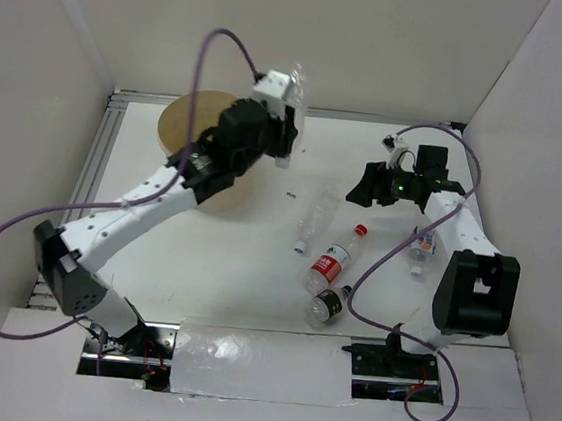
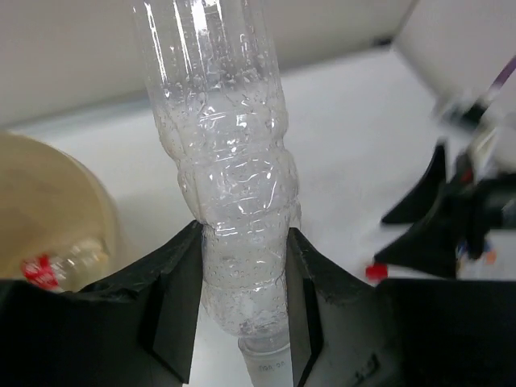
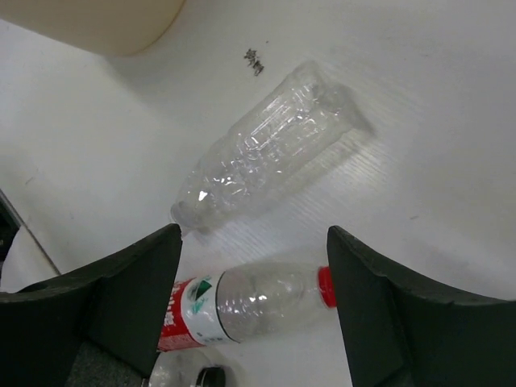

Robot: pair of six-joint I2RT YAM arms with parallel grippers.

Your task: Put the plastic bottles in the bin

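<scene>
High rear overview of table (image 1: 244,272); close downward wrist views, right hand (image 1: 359,183) seemingly in left's.

The white counter (image 1: 255,268) carries the bin (image 1: 183,122) at its far left. Near the middle lie a clear bottle (image 1: 315,219), a red-labelled bottle (image 1: 334,259) and a dark-capped bottle (image 1: 325,306). A fourth bottle (image 1: 421,247) lies at the right.

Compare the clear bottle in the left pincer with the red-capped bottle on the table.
The clear plastic bottle is gripped in the left pincer; the red-capped plastic bottle lies free on the white table. The gripped one is bare; the other wears a red-and-white label. Both are transparent.
</scene>
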